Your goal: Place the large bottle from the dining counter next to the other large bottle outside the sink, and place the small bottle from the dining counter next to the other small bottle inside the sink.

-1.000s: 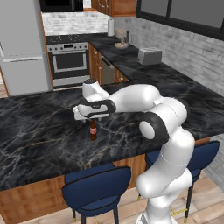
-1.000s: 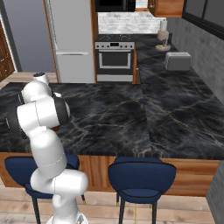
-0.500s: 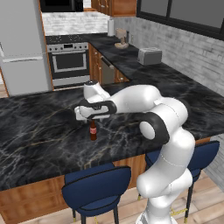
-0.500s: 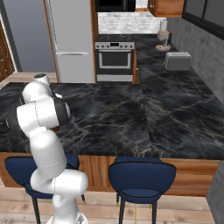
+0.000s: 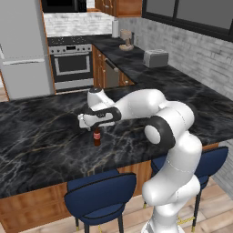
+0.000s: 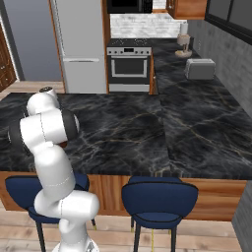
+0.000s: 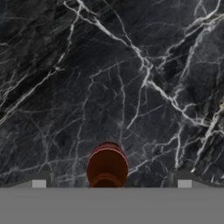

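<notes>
Tool point(image 5: 94, 128) lower over upright small bottle point(image 5: 96, 136), jaws wide.

Small bottle point(image 7: 107, 168) seen from above, red-brown cap and shoulder, standing upright on black marble dining counter point(image 7: 131, 78) with white veins. Bottle sits low centre, between gripper point(image 7: 111, 183) fingertips point(image 7: 38, 183), jaws spread wide, clear of bottle.

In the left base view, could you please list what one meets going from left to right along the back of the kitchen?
Refrigerator → oven → paper towel roll → lamp-like object → toaster.
</notes>
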